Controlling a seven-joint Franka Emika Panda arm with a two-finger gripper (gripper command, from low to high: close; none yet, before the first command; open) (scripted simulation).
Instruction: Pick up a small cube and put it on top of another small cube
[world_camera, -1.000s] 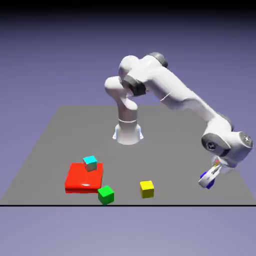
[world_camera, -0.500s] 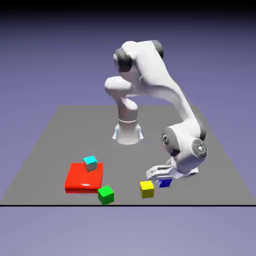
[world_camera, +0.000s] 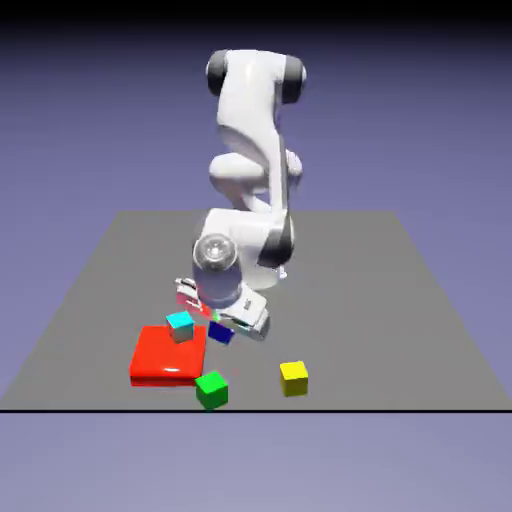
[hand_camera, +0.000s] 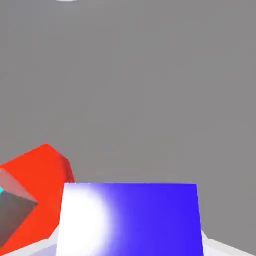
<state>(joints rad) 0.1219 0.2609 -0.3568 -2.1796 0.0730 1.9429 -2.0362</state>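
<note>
Blue cube carried beside the red block

No writing shows. The gripper (world_camera: 222, 328) pinches the blue cube (world_camera: 221, 332) just right of the cyan cube (world_camera: 180, 325); grey table (world_camera: 400, 300) lies open at right.

Surfaces: rendered, smooth throughout.
Arm (world_camera: 250, 130) glossy white; flat red block (world_camera: 160, 355) shiny; dark blue cube (hand_camera: 130, 220) bright glare at 9 o'clock; desk (world_camera: 400, 300) matt grey.

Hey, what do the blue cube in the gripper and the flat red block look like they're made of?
Blue cube: smooth, glossy, plastic-like, judging by the bright white glare on its face. Flat red block: also shiny plastic-looking, with soft highlights along its edge. Both are rendered, so the material stays a guess.
</note>
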